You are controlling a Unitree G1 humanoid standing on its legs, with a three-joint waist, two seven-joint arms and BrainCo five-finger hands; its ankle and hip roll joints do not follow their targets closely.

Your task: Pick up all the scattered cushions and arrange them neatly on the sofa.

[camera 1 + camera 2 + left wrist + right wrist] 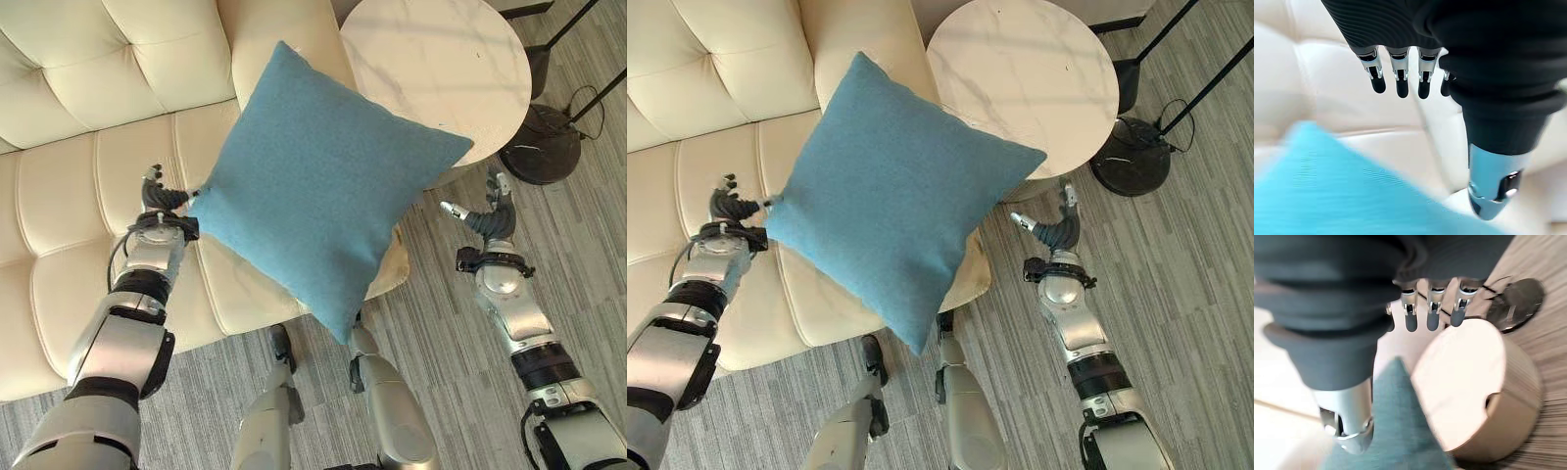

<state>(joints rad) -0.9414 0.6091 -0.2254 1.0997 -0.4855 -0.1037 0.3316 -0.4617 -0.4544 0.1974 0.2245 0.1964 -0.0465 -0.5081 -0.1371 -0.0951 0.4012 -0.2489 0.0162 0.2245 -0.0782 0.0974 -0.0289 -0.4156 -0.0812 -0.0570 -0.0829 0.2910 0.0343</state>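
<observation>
A large blue square cushion [328, 186] hangs corner-down in the air over the front edge of the cream tufted sofa [78, 166]. My left hand [160, 201] is at the cushion's left corner, over the sofa seat. In the left wrist view its fingers [1400, 73] are straight, the thumb stands apart, and the cushion [1352, 196] lies past them, ungripped. My right hand [490, 220] is open over the carpet, below and apart from the cushion's right corner. In the right wrist view the cushion's corner [1396, 431] shows beyond the straight fingers [1430, 313].
A round white marble side table [441, 59] stands right of the sofa, close to the cushion's right corner. A black round lamp base [544, 142] with thin poles sits on the grey striped carpet [588, 255] beyond the table.
</observation>
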